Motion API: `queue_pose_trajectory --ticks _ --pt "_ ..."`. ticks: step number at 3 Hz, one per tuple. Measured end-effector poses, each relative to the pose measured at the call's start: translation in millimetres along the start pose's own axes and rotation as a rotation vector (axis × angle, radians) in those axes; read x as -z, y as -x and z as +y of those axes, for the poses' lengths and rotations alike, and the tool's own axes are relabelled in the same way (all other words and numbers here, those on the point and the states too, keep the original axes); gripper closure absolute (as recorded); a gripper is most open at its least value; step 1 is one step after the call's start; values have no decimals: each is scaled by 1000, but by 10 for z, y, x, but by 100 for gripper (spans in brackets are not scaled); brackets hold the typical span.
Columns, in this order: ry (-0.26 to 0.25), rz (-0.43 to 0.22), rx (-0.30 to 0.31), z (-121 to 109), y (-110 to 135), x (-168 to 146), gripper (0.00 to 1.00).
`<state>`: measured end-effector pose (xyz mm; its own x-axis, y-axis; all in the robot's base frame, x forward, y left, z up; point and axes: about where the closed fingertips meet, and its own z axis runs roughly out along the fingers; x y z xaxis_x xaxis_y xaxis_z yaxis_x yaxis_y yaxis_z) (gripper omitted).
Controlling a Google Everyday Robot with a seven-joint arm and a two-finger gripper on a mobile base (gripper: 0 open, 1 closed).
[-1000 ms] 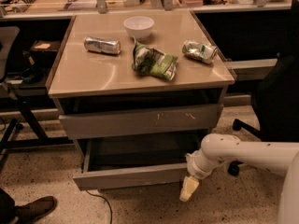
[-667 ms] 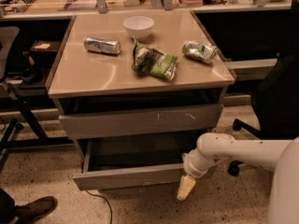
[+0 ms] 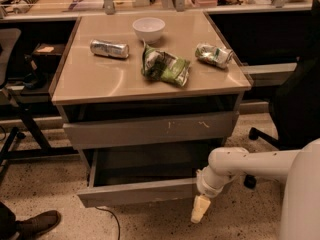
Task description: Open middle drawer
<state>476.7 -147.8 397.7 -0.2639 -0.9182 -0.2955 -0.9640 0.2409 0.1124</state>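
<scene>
Our end effector (image 3: 200,210) hangs low, pointing at the floor; we cannot tell whether it is open or closed. Just above it and to its left, the middle drawer (image 3: 135,192) stands pulled out, its grey inside showing.

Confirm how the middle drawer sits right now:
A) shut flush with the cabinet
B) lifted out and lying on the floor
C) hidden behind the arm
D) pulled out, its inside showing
D: the middle drawer juts forward past the scratched drawer front above it, its grey inside in view, and the gripper hangs just below the right end of its front.
</scene>
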Motion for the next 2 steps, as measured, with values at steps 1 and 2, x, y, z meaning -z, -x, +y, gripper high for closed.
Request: queue_pose_trajectory --ticks 1,2 --pt "1 29 -25 267 -116 192 0" --pt "-7 27 -36 485 -175 357 0"
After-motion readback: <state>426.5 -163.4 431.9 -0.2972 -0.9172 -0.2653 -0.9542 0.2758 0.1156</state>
